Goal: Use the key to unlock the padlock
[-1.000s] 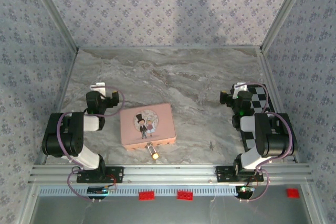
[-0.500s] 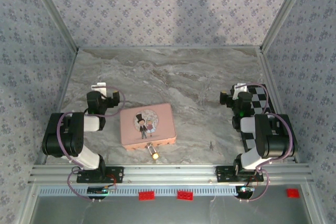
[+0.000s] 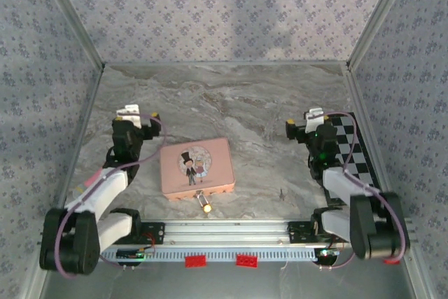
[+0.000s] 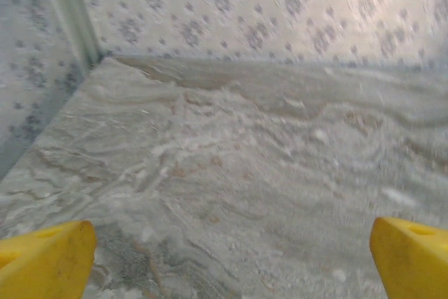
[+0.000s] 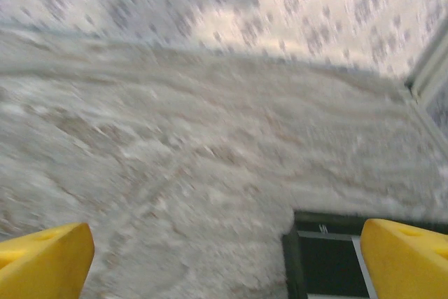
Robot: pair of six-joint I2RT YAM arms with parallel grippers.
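Both arms have just unfolded from their tucked-up resting shape. Their big black joints have dropped low by the near rail, and the left gripper (image 3: pixel 136 117) and the right gripper (image 3: pixel 301 122) have reached out a little over the grey marble-look table (image 3: pixel 245 106). The blur in both wrist views fits arms on the move. I think this means the job is only starting, since nothing has been touched yet. In the left wrist view the yellow fingers (image 4: pixel 45 260) sit far apart at the two edges with bare table between them, so that gripper is wide open and empty. The right gripper's yellow fingers (image 5: pixel 42 260) are spread the same way, also holding nothing. The tiny shiny brass-gold padlock (image 3: pixel 205 205) lies on the table, touching the near edge of the flat pink box with a cartoon couple (image 3: pixel 196 166). Its long side runs from far to near. Its thin loop end is at the box and its gold body points to the near rail, leaning a bit right. The tiny thin dark metal key (image 3: pixel 282 192) lies alone on the table, well to the right of the padlock and nearer the right arm. It also seems to lie far to near, but it is too small to tell which end is which. The right gripper looks best placed to fetch it.
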